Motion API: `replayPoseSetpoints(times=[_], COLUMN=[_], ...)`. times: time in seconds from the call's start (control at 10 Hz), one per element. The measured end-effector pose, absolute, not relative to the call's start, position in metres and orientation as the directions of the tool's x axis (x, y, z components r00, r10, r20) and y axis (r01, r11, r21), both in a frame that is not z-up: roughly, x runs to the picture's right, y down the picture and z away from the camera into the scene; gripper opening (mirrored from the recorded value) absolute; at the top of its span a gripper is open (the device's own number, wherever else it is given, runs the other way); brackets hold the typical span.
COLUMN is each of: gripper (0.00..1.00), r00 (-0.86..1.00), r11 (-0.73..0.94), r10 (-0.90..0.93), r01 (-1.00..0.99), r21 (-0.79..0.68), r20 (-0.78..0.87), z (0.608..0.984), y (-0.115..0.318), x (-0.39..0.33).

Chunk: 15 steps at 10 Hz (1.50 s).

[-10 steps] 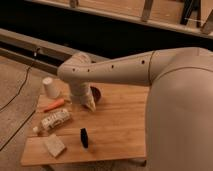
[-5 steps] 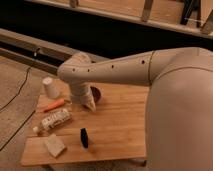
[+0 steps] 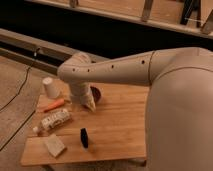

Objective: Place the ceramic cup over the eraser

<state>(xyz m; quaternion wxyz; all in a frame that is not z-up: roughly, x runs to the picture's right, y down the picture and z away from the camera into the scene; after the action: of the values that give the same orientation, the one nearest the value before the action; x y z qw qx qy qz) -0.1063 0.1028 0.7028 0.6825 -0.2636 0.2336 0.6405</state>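
Note:
The off-white ceramic cup (image 3: 50, 87) stands upside down at the far left corner of the wooden table (image 3: 120, 125). The black eraser (image 3: 84, 138) stands on end near the front edge, apart from the cup. My gripper (image 3: 88, 103) hangs under the big white arm, well above the table's middle left, next to the dark red-brown bowl (image 3: 96, 93). It is to the right of the cup and above the eraser in the view.
An orange carrot (image 3: 54, 105) lies in front of the cup. A white bottle (image 3: 53, 121) lies on its side at the left. A pale beige sponge block (image 3: 54, 145) sits at the front left corner. A dark wall rail runs behind.

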Motion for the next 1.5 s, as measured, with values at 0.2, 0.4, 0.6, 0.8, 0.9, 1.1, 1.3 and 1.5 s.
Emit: replayPoseSetpoints(times=[0.2, 0.4, 0.6, 0.8, 0.9, 1.1, 1.3, 1.5], gripper=[0.65, 0.65, 0.65, 0.65, 0.65, 0.65, 0.65, 0.65], r00=[0.071, 0.071, 0.075, 0.125, 0.180, 0.230, 0.314, 0.353], r11=[0.041, 0.041, 0.046, 0.095, 0.150, 0.201, 0.282, 0.320], r10=[0.751, 0.751, 0.759, 0.786, 0.802, 0.818, 0.824, 0.820], r01=[-0.997, -0.997, -0.997, -0.992, -0.984, -0.973, -0.949, -0.935], r21=[-0.061, -0.061, -0.061, -0.082, -0.100, -0.114, -0.138, -0.151], r20=[-0.656, -0.656, -0.646, -0.606, -0.569, -0.527, -0.472, -0.451], z=[0.703, 0.703, 0.705, 0.715, 0.722, 0.729, 0.734, 0.738], y=[0.103, 0.103, 0.098, 0.075, 0.055, 0.030, -0.002, -0.019], x=[-0.106, -0.106, -0.107, -0.121, -0.135, -0.149, -0.181, -0.198])
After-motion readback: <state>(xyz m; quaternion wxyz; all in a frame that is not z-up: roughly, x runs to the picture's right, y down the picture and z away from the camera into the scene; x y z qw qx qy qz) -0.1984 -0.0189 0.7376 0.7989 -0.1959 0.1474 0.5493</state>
